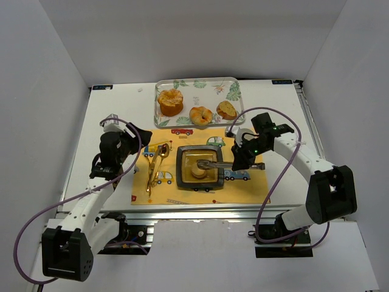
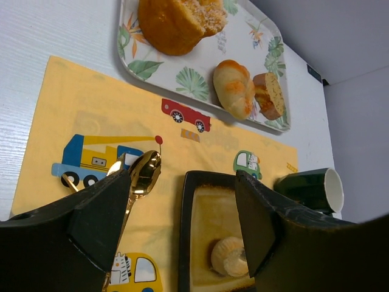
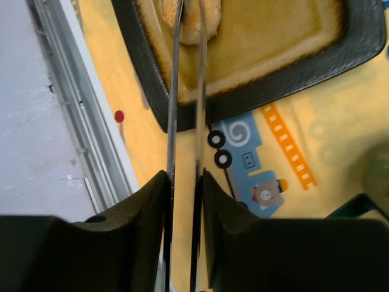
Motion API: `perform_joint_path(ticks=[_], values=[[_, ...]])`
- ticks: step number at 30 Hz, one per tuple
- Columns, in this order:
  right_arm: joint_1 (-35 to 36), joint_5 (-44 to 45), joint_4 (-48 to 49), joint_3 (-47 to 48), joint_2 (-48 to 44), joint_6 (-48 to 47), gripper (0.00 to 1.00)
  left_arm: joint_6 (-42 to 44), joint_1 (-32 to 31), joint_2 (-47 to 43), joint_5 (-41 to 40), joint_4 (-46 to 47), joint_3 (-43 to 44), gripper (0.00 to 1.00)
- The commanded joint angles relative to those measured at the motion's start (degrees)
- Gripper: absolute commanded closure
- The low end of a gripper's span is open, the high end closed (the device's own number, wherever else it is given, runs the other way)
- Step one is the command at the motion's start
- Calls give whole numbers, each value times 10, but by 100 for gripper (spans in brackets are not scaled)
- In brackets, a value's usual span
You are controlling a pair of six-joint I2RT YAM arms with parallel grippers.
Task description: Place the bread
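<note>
The small round bun [image 1: 199, 172] lies in the dark square plate [image 1: 181, 176], also seen in the left wrist view [image 2: 230, 255] and the right wrist view [image 3: 196, 21]. My right gripper [image 1: 237, 162] [image 3: 184, 176] is shut on metal tongs [image 1: 213, 164] [image 3: 172, 91], whose tips reach the bun. I cannot tell if they pinch it. The ring-shaped glazed roll [image 1: 200, 115] [image 2: 234, 87] lies on the leaf-patterned tray [image 1: 232, 85]. My left gripper [image 1: 137, 139] [image 2: 182, 201] is open and empty above the mat, left of the plate.
The tray also holds a large muffin [image 1: 170, 101] and a toast slice [image 1: 227, 110]. A gold spoon [image 1: 157, 161] [image 2: 143, 173] lies on the yellow car-print mat [image 1: 158, 190]. A green cup [image 2: 310, 190] stands right of the plate.
</note>
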Motion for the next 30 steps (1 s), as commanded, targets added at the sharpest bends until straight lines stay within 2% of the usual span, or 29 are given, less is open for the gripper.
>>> perform_joint_path(ticks=[1,2,5,7,11,16,22,25,30], values=[[7,13,45,14,-13,27,65,5,2,-32,13,2,-5,20],[8,12,46,16,-12,29,56,5,2,-34,13,0,-8,21],[7,13,48,23,-20,30,49,3,2,-48,12,-3,-12,21],[8,13,47,29,-24,30,48,0,1,-58,10,-5,-16,21],[6,10,54,48,-39,35,49,-5,1,-75,5,-8,-23,20],[6,27,113,100,-33,79,55,-1,2,-82,2,-18,-20,20],[9,146,225,167,44,162,67,0,1,-74,5,-17,-17,20],[24,211,230,226,124,181,66,0,1,-71,4,-16,-14,20],[41,255,208,295,190,223,58,-3,1,-71,0,-11,-16,20]])
